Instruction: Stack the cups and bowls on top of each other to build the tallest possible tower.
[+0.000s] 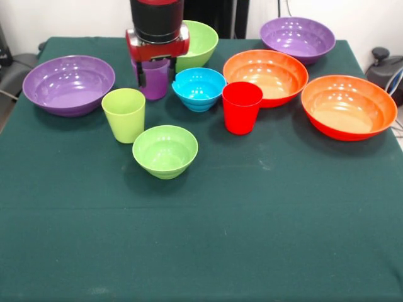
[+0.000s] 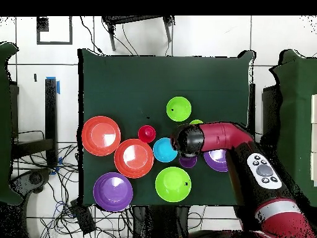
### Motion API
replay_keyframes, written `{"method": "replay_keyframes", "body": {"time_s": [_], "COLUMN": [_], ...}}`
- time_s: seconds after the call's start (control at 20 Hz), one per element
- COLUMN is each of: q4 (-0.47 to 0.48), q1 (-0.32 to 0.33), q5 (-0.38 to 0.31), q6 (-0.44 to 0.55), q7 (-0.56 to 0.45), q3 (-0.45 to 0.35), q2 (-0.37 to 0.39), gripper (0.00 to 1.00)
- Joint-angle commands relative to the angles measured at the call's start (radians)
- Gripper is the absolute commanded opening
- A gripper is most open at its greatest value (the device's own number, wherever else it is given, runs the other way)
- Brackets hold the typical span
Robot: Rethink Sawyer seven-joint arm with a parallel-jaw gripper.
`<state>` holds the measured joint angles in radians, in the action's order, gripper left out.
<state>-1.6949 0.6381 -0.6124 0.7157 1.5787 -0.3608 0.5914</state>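
Note:
My gripper is down in front of the translucent purple cup, which stands on the table at the back left; its rim is hidden by the gripper. The lime-green cup and the red cup stand apart. The small lime-green bowl and the small blue bowl sit upright, each alone. Nothing is stacked. In the overhead view the arm covers the gripper, and the purple cup peeks out beside it.
A medium lime-green bowl sits behind the gripper. Wide purple bowls sit at the left and at the back right. Two wide orange bowls sit on the right. The green cloth's near half holds nothing.

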Motion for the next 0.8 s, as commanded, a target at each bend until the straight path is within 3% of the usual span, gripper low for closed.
{"method": "replay_keyframes", "body": {"time_s": [0.05, 0.6, 0.8], "q4": [0.041, 0.081, 0.076], "q1": [0.019, 0.028, 0.053], "q5": [-0.086, -0.082, -0.095], "q6": [-0.030, 0.002, -0.059], "q7": [-0.125, -0.150, -0.166], "q3": [-0.029, -0.051, -0.074], "q2": [-0.057, -0.073, -0.091], "gripper": [1.00, 1.00, 1.00]}}
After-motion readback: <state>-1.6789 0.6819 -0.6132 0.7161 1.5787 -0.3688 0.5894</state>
